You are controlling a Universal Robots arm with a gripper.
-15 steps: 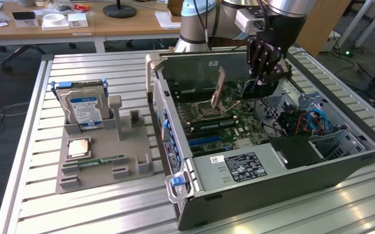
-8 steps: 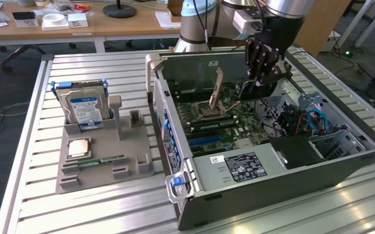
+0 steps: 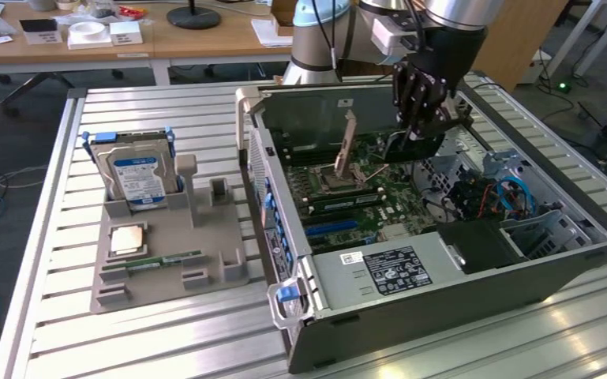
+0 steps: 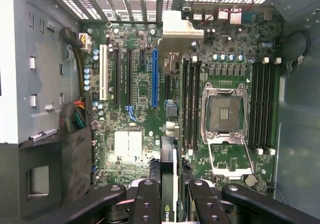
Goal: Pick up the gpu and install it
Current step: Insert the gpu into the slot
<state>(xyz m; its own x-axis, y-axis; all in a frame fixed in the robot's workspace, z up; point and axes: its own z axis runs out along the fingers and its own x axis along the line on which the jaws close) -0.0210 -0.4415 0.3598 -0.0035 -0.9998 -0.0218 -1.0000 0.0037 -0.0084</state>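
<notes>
A slatted metal desk [image 3: 155,332] carries an open computer case [image 3: 440,308] lying on its side, with the motherboard [image 4: 140,114] facing up. The robot arm's tool [image 3: 421,125] hangs over the far part of the case. Its fingers [image 4: 146,204] are drawn in narrowly on the gpu [image 3: 410,148], which is held edge-down above the board, roughly in line with the long blue slot [image 4: 154,77]. The card looks light, stiff and fragile. It is probably best pinched on its flat faces near the upper edge, leaving the lower connector edge free.
</notes>
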